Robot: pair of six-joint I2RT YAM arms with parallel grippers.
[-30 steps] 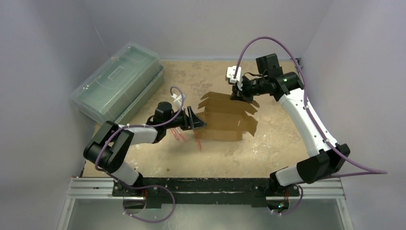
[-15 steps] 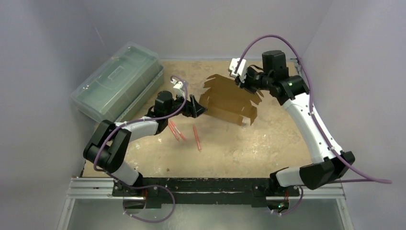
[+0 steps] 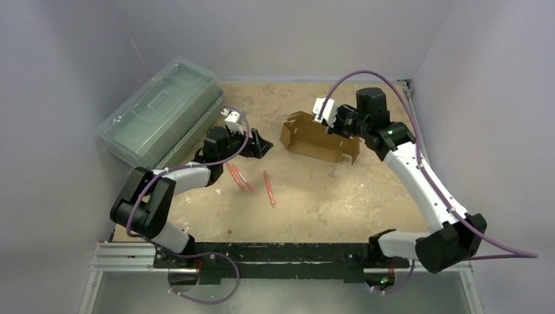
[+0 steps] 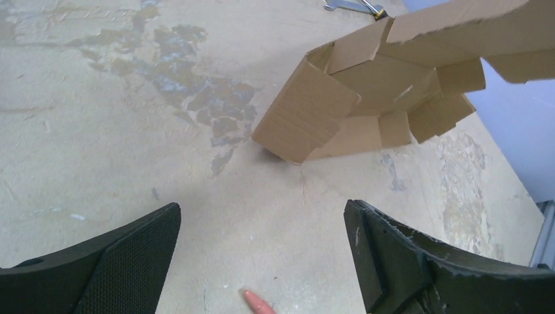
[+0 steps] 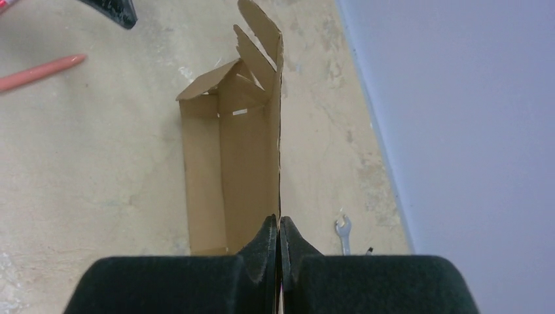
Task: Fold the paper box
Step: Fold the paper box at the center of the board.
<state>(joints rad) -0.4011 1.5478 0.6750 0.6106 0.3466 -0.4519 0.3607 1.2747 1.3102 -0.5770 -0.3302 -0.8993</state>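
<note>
While left end effector (image 4: 262, 219) gapes empty, right end effector (image 5: 279, 227) pinches plain paper box (image 5: 237, 170).

We see a big green case (image 3: 160, 111) on the left of the table (image 3: 340, 203). Thin pink sticks (image 3: 268, 188) lie nearby. A little wrench (image 5: 343, 229) lies by the wall.

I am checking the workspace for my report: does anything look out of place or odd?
Yes. Loose pink sticks, perhaps pens, lie near the left arm, and a small wrench lies by the wall; neither seems needed for folding. The paper box sits askew, pinched by one panel in the right gripper.
</note>
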